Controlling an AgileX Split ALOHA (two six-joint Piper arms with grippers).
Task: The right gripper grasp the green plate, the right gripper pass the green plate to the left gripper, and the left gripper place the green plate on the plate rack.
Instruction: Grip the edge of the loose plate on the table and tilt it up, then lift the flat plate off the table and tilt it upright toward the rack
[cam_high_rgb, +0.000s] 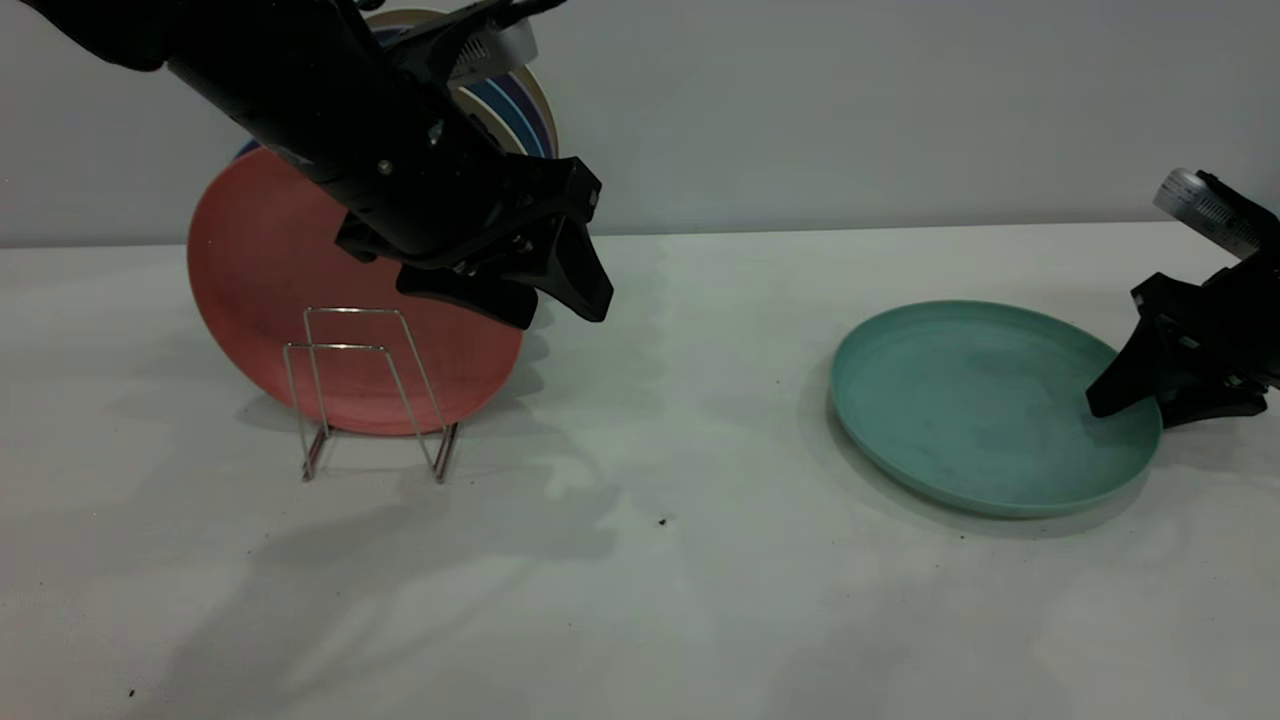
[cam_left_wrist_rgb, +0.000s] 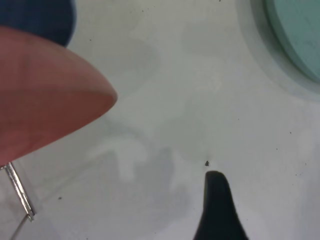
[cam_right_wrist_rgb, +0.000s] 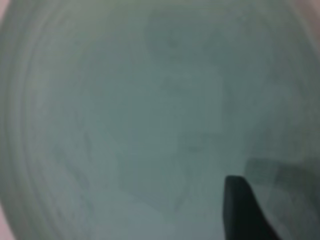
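Two arms, right gripper (cam_high_rgb: 1135, 400) straddling green plate (cam_high_rgb: 985, 405) rim, left gripper (cam_high_rgb: 560, 300) raised

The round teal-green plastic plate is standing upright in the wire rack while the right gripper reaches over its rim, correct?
Not quite. The round teal-green plastic plate lies flat on the white table, apart from the silvery wire rack, as the exterior view shows. The right gripper does reach over its rim.

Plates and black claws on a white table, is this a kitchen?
Probably not a kitchen: more likely a robot test bench. A bare white table against a plain wall holds only a wire plate rack, a few plates and two robot grippers.
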